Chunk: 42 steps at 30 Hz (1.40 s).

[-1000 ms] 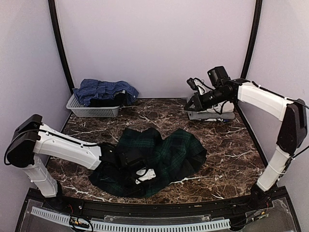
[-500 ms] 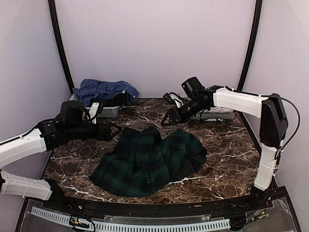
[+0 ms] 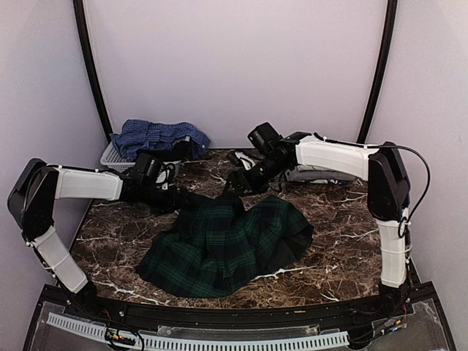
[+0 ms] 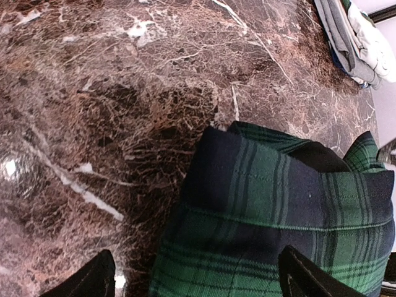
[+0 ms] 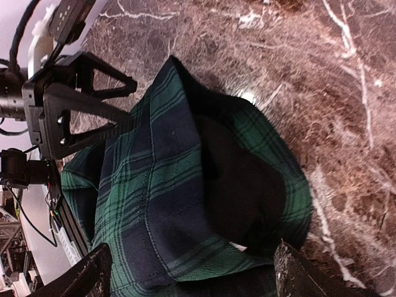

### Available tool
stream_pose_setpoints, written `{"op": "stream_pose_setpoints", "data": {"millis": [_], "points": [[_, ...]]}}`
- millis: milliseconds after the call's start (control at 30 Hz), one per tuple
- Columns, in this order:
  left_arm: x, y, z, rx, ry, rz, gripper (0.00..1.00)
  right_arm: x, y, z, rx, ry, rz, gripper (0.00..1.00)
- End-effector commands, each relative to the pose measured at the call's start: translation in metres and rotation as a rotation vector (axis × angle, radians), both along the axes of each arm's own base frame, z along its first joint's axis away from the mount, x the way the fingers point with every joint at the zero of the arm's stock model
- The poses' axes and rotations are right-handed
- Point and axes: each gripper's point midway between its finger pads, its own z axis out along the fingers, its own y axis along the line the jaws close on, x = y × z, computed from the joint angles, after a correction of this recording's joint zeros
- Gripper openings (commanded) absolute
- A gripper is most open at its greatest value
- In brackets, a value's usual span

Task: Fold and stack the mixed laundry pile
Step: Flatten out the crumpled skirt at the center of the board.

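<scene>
Left gripper [image 3: 174, 199] and right gripper [image 3: 235, 184] both gape empty over the tartan skirt [image 3: 227, 245] hem nearest the bench [image 3: 351, 219] back edge; pinching unevenly or through several layers would skew the fold.

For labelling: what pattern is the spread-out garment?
The garment is dark green-navy tartan; clearest in left wrist view.

Bare marble table [image 3: 358, 234] right of the tartan skirt [image 3: 234, 245] gives me passage. The basket [image 3: 115, 157] blocks the far left corner; folded clothes [image 4: 356, 37] block the far right.
</scene>
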Motion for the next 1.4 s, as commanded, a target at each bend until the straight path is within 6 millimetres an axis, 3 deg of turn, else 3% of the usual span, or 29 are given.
{"op": "stream_pose_setpoints", "data": {"millis": [0, 133, 200, 367, 433, 567, 733, 800, 867, 933, 1000, 1033, 1067, 1167, 1233, 1267, 1333, 1367], "points": [[0.02, -0.018, 0.01, -0.071, -0.025, -0.024, 0.93, -0.022, 0.0, -0.007, -0.048, 0.052, -0.033, 0.87], [0.026, -0.031, 0.006, -0.12, -0.024, -0.058, 0.91, -0.032, 0.013, -0.01, 0.014, 0.109, -0.016, 0.86], [0.027, -0.037, 0.009, -0.15, -0.04, -0.082, 0.83, -0.031, 0.017, -0.014, 0.022, 0.123, -0.017, 0.76], [0.026, -0.047, 0.021, -0.203, -0.07, -0.125, 0.58, -0.019, 0.033, 0.0, 0.084, 0.096, -0.005, 0.24], [0.03, -0.045, 0.028, -0.192, -0.093, -0.112, 0.55, -0.011, 0.039, 0.014, 0.098, 0.062, 0.001, 0.0], [0.04, -0.036, 0.065, -0.17, -0.187, -0.083, 0.66, 0.003, 0.047, 0.055, 0.14, -0.041, 0.013, 0.0], [0.056, -0.001, 0.12, -0.177, -0.298, 0.005, 0.78, 0.013, 0.056, 0.145, 0.252, -0.253, 0.078, 0.0], [0.056, 0.019, 0.144, -0.183, -0.348, 0.039, 0.82, 0.002, 0.058, 0.191, 0.323, -0.338, 0.138, 0.0], [0.05, 0.036, 0.171, -0.165, -0.421, 0.057, 0.88, -0.02, 0.058, 0.225, 0.361, -0.424, 0.206, 0.0], [0.04, 0.05, 0.194, -0.13, -0.484, 0.075, 0.92, -0.056, 0.054, 0.235, 0.351, -0.501, 0.296, 0.0], [0.026, 0.061, 0.205, -0.107, -0.508, 0.089, 0.95, -0.088, 0.045, 0.219, 0.311, -0.542, 0.35, 0.0], [0.018, 0.063, 0.212, -0.112, -0.519, 0.083, 0.95, -0.101, 0.037, 0.197, 0.283, -0.529, 0.361, 0.0], [0.012, 0.061, 0.206, -0.115, -0.505, 0.064, 0.96, -0.113, 0.027, 0.178, 0.266, -0.511, 0.359, 0.0], [-0.003, 0.062, 0.188, -0.108, -0.46, 0.041, 0.96, -0.14, -0.014, 0.106, 0.209, -0.401, 0.283, 0.0], [-0.012, 0.058, 0.169, -0.122, -0.43, 0.014, 0.95, -0.162, -0.045, 0.041, 0.136, -0.251, 0.217, 0.0], [-0.016, 0.055, 0.158, -0.139, -0.409, -0.001, 0.95, -0.17, -0.059, 0.013, 0.085, -0.172, 0.17, 0.03], [-0.021, 0.048, 0.144, -0.172, -0.377, -0.034, 0.94, -0.188, -0.08, -0.029, 0.015, -0.045, 0.123, 0.21], [-0.023, 0.044, 0.138, -0.181, -0.363, -0.047, 0.93, -0.194, -0.089, -0.044, -0.02, -0.003, 0.097, 0.37]]}}
